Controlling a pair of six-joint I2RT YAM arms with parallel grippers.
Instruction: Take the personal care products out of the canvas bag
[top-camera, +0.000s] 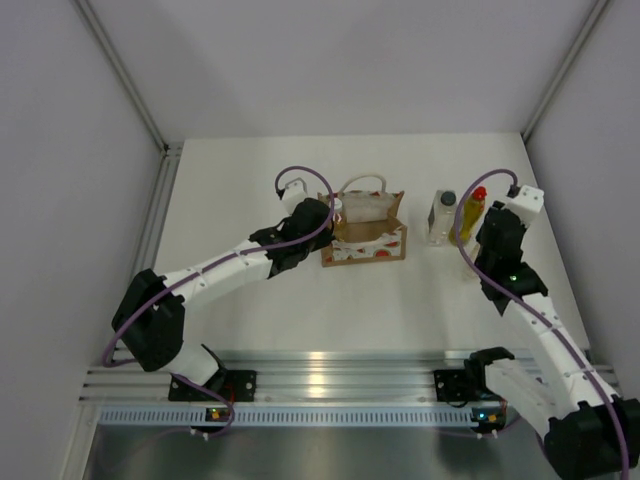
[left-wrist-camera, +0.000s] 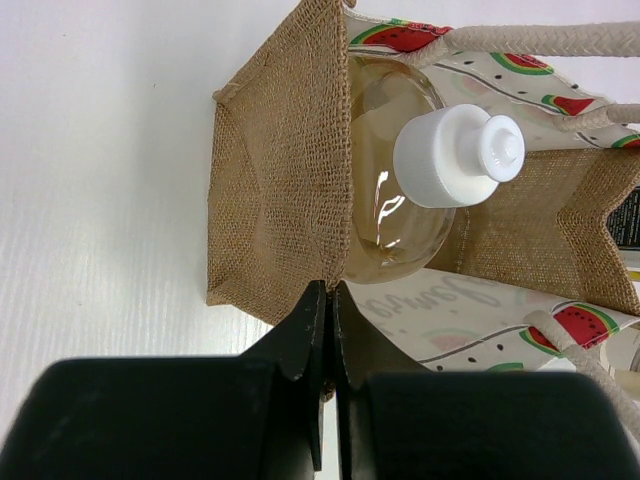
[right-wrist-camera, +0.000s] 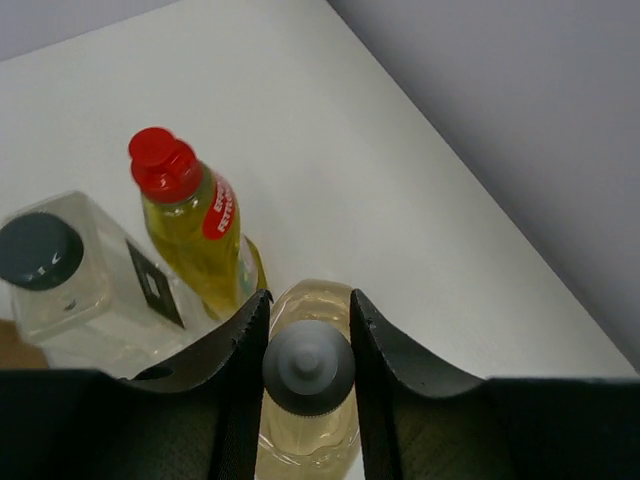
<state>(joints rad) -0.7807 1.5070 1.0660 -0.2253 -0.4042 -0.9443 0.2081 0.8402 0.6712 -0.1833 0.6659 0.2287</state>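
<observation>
The right fingers (right-wrist-camera: 246, 345) were closed narrow on the neck of an amber bottle (right-wrist-camera: 308, 425), one on each side just under its pale cap, with the bottle upright between them. The wrist view did not show whether its base touched the surface (right-wrist-camera: 400, 190). Just beyond it stood the yellow bottle (right-wrist-camera: 195, 235) with the red cap, very close. Beside that stood the clear bottle (right-wrist-camera: 70, 275) with the dark cap. Both were upright and out of the bag, toward the right side of the surface.

The left fingers (left-wrist-camera: 314, 335) were pinched shut on the top edge of the canvas bag (left-wrist-camera: 275, 190), at its woven side wall. Inside, close to that wall, sat one white-capped bottle (left-wrist-camera: 458, 155).

The step in hand looked to be setting the amber bottle down. To do it well, the bottle should go straight down until its base bore flat, kept a little to the near side. The yellow bottle was tall and narrow and would likely tip at a nudge. The right fingers should part only once the weight was on the surface, and only slightly. They should then rise straight up to clear the cap. The left pinch should steady the bag without tugging, since a light bag with one bottle in it could slide or topple.
</observation>
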